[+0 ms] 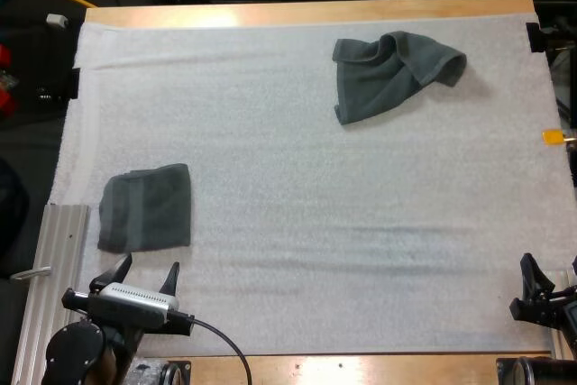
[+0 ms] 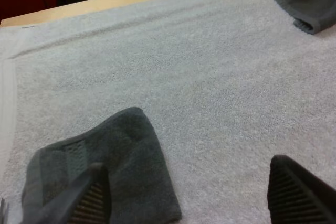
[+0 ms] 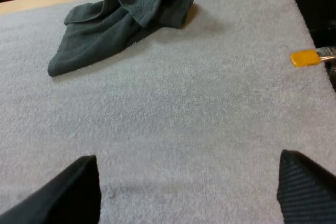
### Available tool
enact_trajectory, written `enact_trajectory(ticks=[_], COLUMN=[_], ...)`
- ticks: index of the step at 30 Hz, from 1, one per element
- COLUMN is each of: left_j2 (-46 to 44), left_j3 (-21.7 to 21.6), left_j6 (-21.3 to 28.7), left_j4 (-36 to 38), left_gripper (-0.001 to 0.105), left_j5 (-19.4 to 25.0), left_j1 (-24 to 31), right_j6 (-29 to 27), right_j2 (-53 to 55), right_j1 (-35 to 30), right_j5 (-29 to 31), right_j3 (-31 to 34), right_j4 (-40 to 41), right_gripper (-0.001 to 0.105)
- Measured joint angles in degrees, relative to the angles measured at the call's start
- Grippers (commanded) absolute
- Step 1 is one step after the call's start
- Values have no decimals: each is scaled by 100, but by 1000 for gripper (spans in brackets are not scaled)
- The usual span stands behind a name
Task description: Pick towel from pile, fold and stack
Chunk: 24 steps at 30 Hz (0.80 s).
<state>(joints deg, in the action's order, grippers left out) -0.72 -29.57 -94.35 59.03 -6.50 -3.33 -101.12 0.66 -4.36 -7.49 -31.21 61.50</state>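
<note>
Light wooden desk, covered over most of its top by a white terry-cloth mat.

Crumpled dark grey-green cloth towel: lies on the far right part of the mat, close to the far edge, bunched up with one fold turned over itself. Touches nothing but the mat.

Folded dark grey-green towel: rests flat as a rough square near the mat's left edge, well apart from the crumpled one.

Left gripper: hovers at the near left of the mat, just short of the folded towel's near edge, black fingers spread wide and gripping nothing. Seen in the left wrist view with one finger across the towel's near edge; not touching it.

Right gripper: sits at the mat's near right corner, fingers spread apart with only bare mat between them. Stands well away from both towels, facing the crumpled one across the mat in the right wrist view.
</note>
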Motion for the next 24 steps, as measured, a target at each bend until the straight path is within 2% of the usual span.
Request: enact_trajectory(ticks=[5, 10, 18, 24], left_j2=[0, 78, 917, 1401], left_j3=[-23, -215, -717, -1018], left_j6=[0, 0, 0, 0], left_j4=[1, 0, -230, -297], left_gripper=[60, 60, 60, 60], left_j5=[-441, -964, -1508, -1823], left_j1=[0, 0, -8, -290], right_j6=[0, 0, 0, 0], right_j2=[-21, -451, -1347, -1964], right_j1=[0, 0, 0, 0], right_j5=[-151, -662, -1678, -2219], right_j3=[-289, -681, -1279, -1649], right_j4=[58, 56, 56, 49], right_gripper=[68, 68, 68, 68])
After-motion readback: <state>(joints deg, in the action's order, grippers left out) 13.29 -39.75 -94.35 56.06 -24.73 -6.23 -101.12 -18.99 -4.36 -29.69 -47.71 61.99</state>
